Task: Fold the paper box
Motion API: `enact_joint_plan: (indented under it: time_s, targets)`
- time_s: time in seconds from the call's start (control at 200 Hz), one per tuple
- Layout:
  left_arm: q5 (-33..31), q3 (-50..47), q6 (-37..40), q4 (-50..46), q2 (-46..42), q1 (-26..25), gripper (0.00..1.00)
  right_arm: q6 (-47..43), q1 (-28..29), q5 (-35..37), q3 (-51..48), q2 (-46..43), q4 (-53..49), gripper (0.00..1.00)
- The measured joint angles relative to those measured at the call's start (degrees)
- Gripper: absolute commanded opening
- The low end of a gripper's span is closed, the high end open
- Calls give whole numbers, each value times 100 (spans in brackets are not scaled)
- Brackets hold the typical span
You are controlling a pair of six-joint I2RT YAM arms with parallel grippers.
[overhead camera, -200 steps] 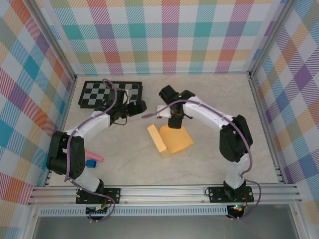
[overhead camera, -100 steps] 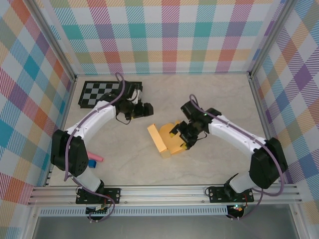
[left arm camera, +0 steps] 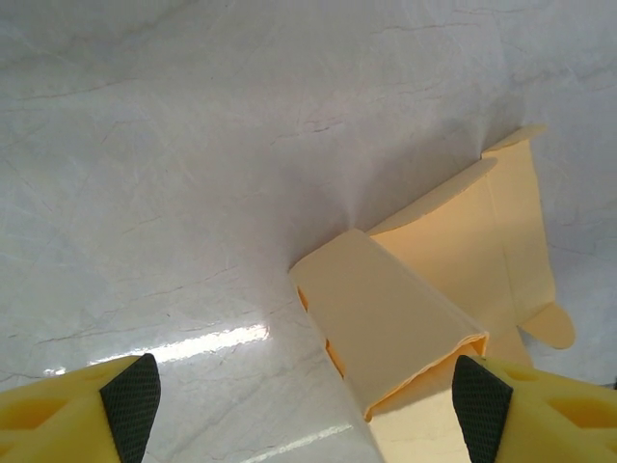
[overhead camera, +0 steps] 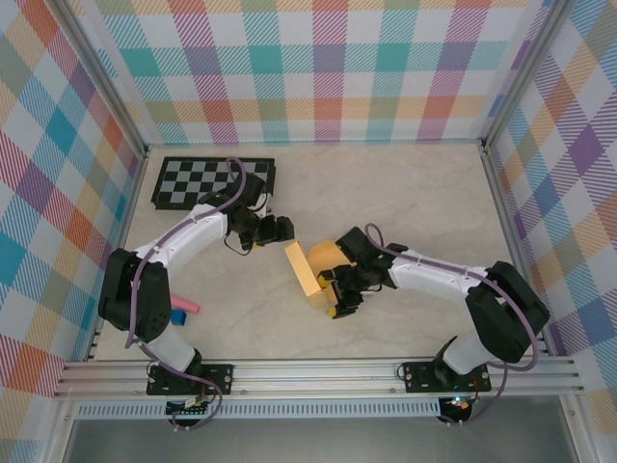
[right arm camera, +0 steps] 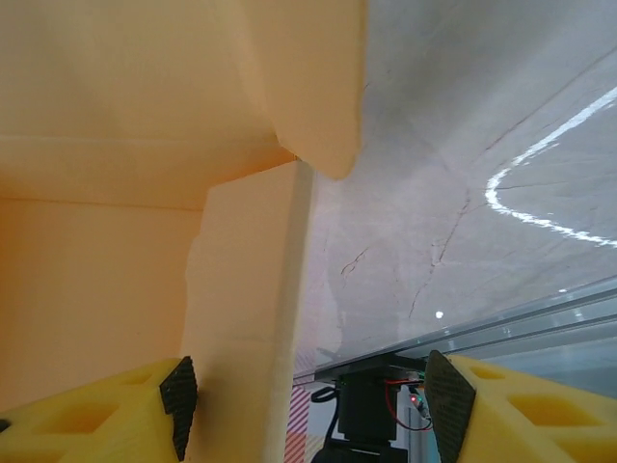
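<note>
The paper box (overhead camera: 307,268) is yellow-orange cardboard, partly folded, lying mid-table. In the left wrist view the paper box (left arm camera: 386,309) shows a raised, doubled-over wall with flat flaps spread behind it. My left gripper (overhead camera: 280,230) hovers just left of the box's far end. The left gripper (left arm camera: 307,405) is open, and the wall's near end lies close to its right pad. My right gripper (overhead camera: 335,294) sits low at the box's near right corner. The right gripper (right arm camera: 313,410) is open too, with an upright cardboard edge (right arm camera: 260,318) beside its left pad.
A black-and-grey checkerboard (overhead camera: 214,181) lies at the back left. A pink stick (overhead camera: 183,305) and a small blue piece (overhead camera: 175,315) rest near the left arm's base. The aluminium rail (overhead camera: 318,371) runs along the front edge, and plaid walls close in the other sides.
The right arm has swung from behind the box round to its near right side and dropped low. The left gripper has come forward from the checkerboard towards the box.
</note>
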Motion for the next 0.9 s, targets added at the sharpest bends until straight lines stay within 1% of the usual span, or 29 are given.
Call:
enact_joint_plan:
  time_s: [0.03,0.07,0.17,0.23,0.485,0.67,0.71,0.76,0.815,0.9]
  targets:
    - [0,0,-20,28,0,0,81,46,26,0,0,63,79,63]
    - [4,-20,-52,81,0,0,81,90,48,0,0,118,155,57]
    - [22,-151,-136,199,0,0,81,155,57,4,0,208,271,48]
    - [22,-229,-181,221,0,0,80,160,57,4,13,269,306,46]
    - [46,-295,-264,293,0,0,81,160,57,50,15,413,546,48]
    - [66,-339,-264,313,0,2,80,160,57,114,13,485,804,37]
    - [66,-345,-267,317,0,2,81,160,57,111,13,516,828,32]
    - [66,-348,-282,328,0,7,81,160,57,103,13,560,844,29]
    - [66,-348,-302,343,0,28,81,160,57,83,13,627,859,24]
    - [68,-348,-330,354,0,66,81,160,57,83,13,713,859,20]
